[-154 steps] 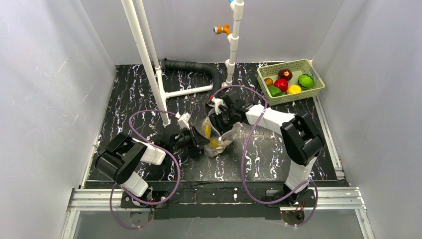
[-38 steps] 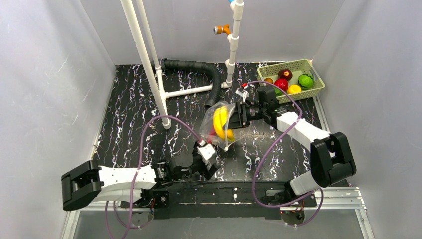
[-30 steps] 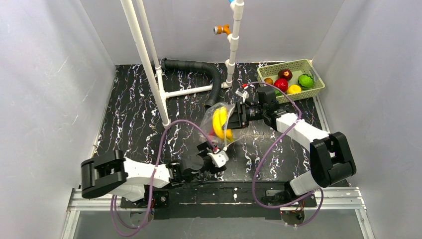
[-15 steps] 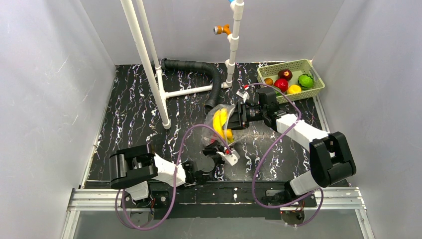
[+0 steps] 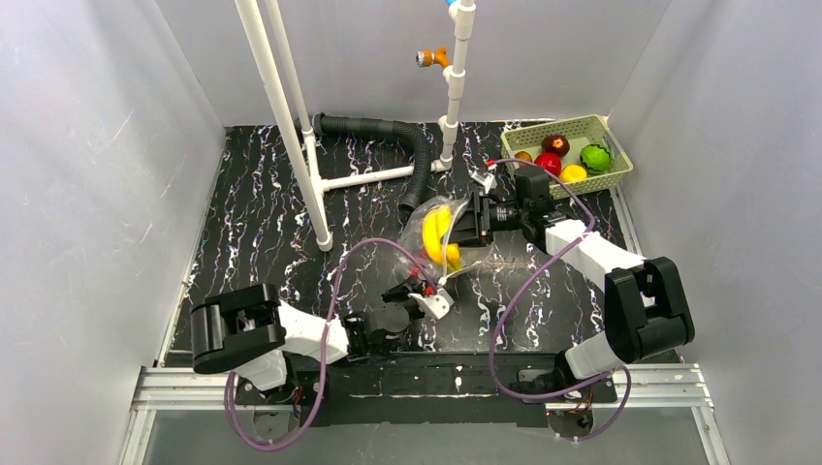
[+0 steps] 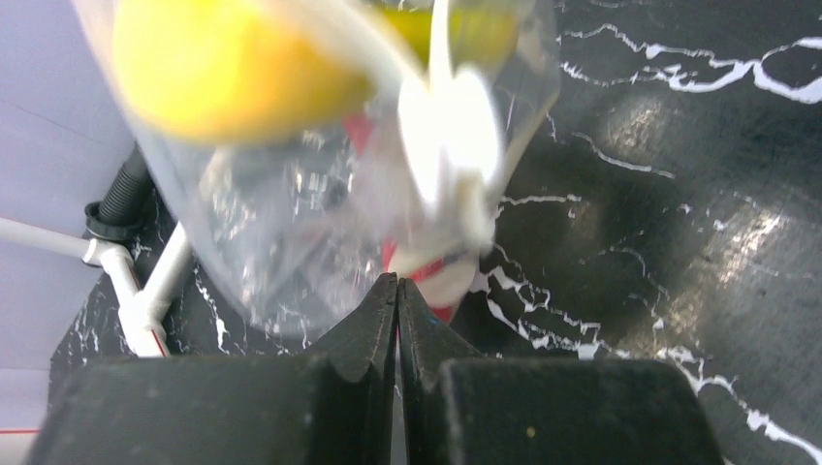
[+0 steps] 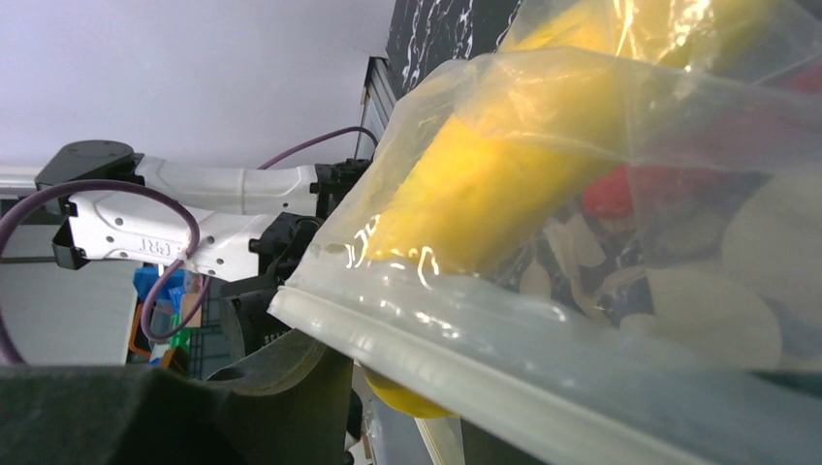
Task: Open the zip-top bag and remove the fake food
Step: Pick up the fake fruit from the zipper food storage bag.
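While the right gripper (image 5: 465, 221) grips yellow fake food in the mouth of the clear dotted plastic zip-top bag (image 5: 441, 242), the left gripper (image 6: 397, 286), jaws together just beneath it, should confirm it pinches film before pulling.

Left wrist view: the bag (image 6: 291, 223) and the banana (image 6: 223, 68) inside are shown blurred and cut off by the upper edge.

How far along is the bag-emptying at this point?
Done: several fruits already lie in the basket. In hand: the right gripper holds yellow fake food in the bag's mouth, and the left gripper is shut at the bag's lower edge; whether it pinches plastic is unclear. Left: a banana and a red piece are inside the bag.
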Motion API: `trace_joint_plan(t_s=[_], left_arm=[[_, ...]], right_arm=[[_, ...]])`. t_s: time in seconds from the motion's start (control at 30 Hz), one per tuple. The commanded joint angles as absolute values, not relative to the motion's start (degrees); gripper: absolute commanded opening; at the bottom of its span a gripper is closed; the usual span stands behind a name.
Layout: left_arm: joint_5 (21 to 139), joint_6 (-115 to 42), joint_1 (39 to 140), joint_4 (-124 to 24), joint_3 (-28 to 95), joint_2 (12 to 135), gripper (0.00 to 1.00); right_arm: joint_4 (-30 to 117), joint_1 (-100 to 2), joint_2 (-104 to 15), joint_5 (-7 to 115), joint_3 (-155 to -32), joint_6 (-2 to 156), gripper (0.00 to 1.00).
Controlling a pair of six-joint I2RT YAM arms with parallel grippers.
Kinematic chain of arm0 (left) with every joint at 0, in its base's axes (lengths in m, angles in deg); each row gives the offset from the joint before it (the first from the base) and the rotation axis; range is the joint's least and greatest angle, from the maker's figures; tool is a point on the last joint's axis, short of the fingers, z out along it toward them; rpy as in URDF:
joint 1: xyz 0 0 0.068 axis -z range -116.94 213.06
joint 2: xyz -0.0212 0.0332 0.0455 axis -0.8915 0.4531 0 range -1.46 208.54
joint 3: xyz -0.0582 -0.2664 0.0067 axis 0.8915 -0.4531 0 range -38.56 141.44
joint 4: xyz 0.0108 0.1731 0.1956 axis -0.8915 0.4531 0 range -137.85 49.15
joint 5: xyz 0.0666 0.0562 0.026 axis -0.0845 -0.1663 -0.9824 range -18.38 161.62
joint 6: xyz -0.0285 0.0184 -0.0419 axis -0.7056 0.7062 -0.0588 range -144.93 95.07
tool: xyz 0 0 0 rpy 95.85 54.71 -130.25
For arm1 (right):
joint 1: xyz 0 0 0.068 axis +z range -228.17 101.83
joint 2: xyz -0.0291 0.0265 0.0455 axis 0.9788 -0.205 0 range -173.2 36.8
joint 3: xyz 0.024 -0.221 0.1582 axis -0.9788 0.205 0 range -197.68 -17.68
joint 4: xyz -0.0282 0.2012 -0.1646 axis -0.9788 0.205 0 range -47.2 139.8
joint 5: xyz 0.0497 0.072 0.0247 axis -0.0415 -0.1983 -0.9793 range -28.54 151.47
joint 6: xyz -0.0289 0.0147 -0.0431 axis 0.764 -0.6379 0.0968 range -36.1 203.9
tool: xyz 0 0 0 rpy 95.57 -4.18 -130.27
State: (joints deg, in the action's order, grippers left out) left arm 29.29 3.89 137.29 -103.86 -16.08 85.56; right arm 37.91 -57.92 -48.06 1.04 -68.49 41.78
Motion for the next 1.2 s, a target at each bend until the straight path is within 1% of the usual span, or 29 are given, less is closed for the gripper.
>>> trace_joint_plan(t_s=[0.0,0.13,0.2,0.3,0.4,0.43,0.5,0.57,0.63,0.67,0.77,0.83,0.87,0.93,0.97,1.03,1.07,1.1,1.17], left_arm=[[29.8,-0.3,136.5,-101.6,-18.3,81.9,0.00],[32.1,-1.3,136.4,-105.2,-20.8,79.2,0.00],[36.8,-2.4,136.4,-106.9,-21.9,76.4,0.24],[43.6,-4.9,136.3,-106.5,-22.2,71.5,0.56],[46.3,-4.7,136.4,-107.8,-22.0,69.1,0.86],[46.3,-4.1,136.4,-108.8,-21.7,69.1,0.90],[46.3,-2.4,136.4,-108.6,-20.1,70.1,0.91],[46.3,-0.9,136.4,-108.5,-18.0,72.6,0.90],[45.4,1.1,136.4,-113.1,-16.4,78.1,0.89],[44.3,2.3,136.3,-115.8,-15.7,80.5,0.86],[43.0,5.0,136.4,-116.0,-12.5,82.6,0.79],[40.7,7.6,136.2,-118.7,-10.3,85.7,0.66],[39.4,8.1,135.8,-119.8,-9.7,87.5,0.58],[37.8,8.2,134.8,-121.6,-9.1,89.5,0.46],[37.4,7.5,133.8,-119.9,-8.7,89.1,0.24],[38.1,5.7,132.7,-116.8,-8.9,87.8,0.08],[39.0,4.7,132.2,-115.3,-9.3,86.9,0.02],[40.0,3.7,131.8,-113.6,-10.0,85.9,0.00],[41.4,1.9,130.8,-112.0,-11.8,84.2,0.00]], right_arm=[[37.2,-60.8,-47.3,-2.1,-70.9,40.6,0.01],[40.1,-61.6,-47.7,-1.8,-72.0,41.7,0.01],[41.5,-61.6,-48.0,-1.0,-72.5,42.1,0.01],[42.4,-61.5,-48.7,-0.2,-72.9,42.0,0.01],[42.2,-61.6,-49.3,0.0,-72.8,41.8,0.01],[41.9,-61.6,-49.4,0.0,-72.7,41.4,0.01],[40.9,-61.6,-49.4,-0.3,-72.4,40.7,0.01],[40.5,-61.6,-49.3,-0.5,-72.4,40.1,0.01],[40.3,-61.6,-48.7,-0.4,-72.1,40.0,0.01],[40.1,-61.6,-48.2,-0.3,-71.8,39.9,0.01],[38.7,-61.5,-48.4,-0.8,-71.6,38.6,0.01],[37.9,-61.5,-48.5,-1.1,-71.4,37.9,0.01],[37.7,-61.5,-48.4,-1.2,-71.2,37.7,0.01],[37.3,-61.5,-48.2,-1.4,-71.0,37.4,0.01],[37.1,-61.5,-48.1,-1.4,-71.0,37.2,0.01],[37.0,-61.5,-48.0,-1.5,-71.0,37.0,0.01],[36.8,-61.5,-48.0,-1.7,-71.0,36.9,0.01],[36.7,-61.5,-47.9,-1.8,-71.0,36.8,0.01],[36.4,-61.5,-47.6,-2.2,-71.1,36.2,0.01]])
